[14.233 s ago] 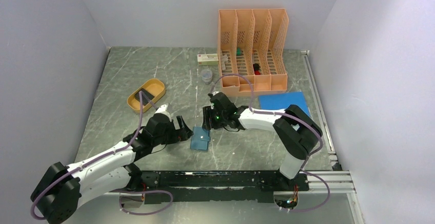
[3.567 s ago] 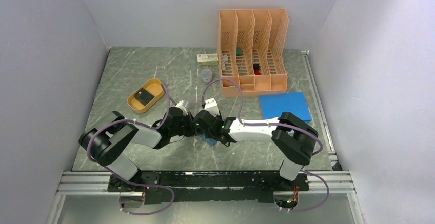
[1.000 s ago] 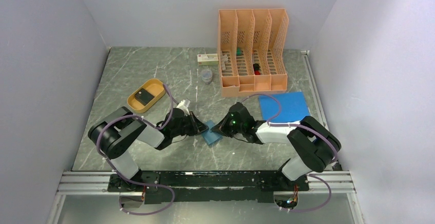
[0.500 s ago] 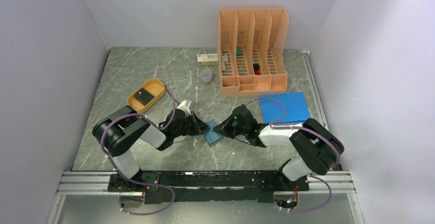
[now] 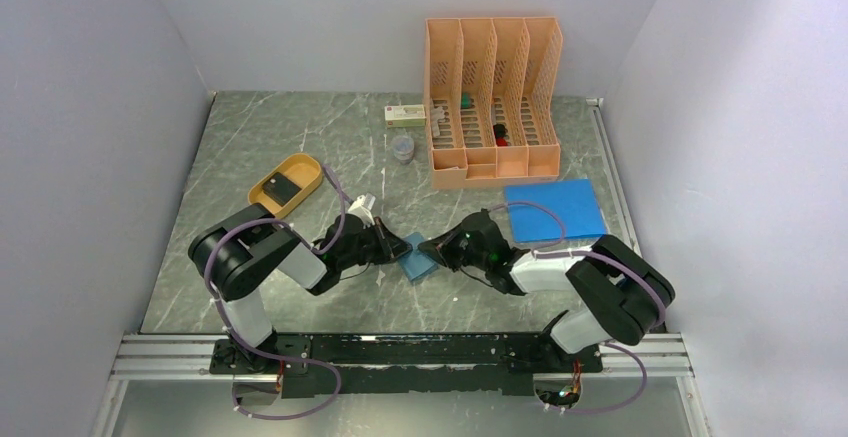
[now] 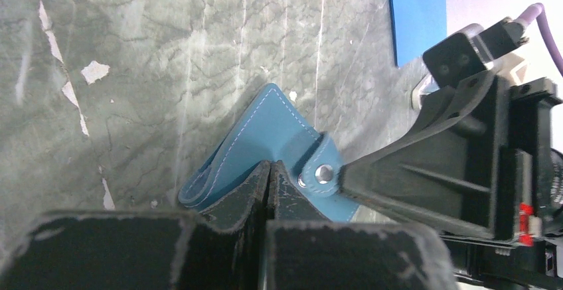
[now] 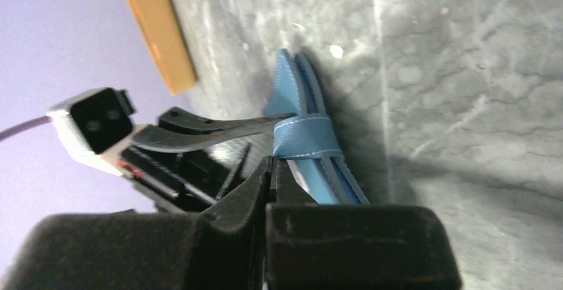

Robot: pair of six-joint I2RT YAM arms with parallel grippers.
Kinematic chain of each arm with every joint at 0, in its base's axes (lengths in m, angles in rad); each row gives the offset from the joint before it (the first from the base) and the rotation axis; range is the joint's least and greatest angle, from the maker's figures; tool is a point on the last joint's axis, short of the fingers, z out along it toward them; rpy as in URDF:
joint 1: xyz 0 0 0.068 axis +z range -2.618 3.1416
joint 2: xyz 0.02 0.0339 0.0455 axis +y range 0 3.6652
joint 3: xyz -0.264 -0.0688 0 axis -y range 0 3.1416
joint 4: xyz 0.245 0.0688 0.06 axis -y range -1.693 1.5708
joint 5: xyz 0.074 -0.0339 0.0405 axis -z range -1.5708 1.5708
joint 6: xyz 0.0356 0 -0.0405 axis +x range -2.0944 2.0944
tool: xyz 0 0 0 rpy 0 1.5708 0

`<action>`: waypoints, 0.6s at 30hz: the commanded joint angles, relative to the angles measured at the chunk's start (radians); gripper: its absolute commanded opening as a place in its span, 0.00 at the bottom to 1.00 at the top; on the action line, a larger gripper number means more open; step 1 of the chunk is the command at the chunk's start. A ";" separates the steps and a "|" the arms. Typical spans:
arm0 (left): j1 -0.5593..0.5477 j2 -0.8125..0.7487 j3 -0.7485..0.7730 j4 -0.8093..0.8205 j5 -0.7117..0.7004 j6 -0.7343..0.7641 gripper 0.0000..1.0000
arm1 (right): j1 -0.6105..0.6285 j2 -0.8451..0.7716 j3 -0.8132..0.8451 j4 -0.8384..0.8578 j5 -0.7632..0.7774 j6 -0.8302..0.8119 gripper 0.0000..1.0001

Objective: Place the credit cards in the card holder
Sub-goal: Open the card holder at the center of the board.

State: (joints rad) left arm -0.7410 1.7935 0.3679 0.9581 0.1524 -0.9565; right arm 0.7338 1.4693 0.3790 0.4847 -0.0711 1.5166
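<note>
Marble tabletop [image 5: 300,132] is bearing the card holder [image 5: 416,260], right of the orange tray [image 5: 254,197] with one credit card [image 5: 284,188]. Left gripper, jaws pressed together, is pinching it; opening likely needs the snap tab [image 6: 324,171] pulled free.

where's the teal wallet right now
Top view: the small teal leather-like card holder sits near the centre of the grey marble table, between the tips of the left gripper and right gripper, right of the orange oval tray.

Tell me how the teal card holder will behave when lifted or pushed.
The card holder bows at its stitched fold, so it probably flexes when lifted. Thin and flat, it likely slides on the smooth table if pushed.
</note>
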 commanded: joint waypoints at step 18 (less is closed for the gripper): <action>-0.014 0.051 -0.048 -0.558 -0.150 0.146 0.05 | -0.076 -0.281 -0.053 0.017 -0.027 -0.193 0.31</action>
State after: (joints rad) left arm -0.7502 1.7733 0.3885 0.9073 0.1146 -0.9348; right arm 0.6872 1.2449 0.3466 0.5583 -0.0834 1.4475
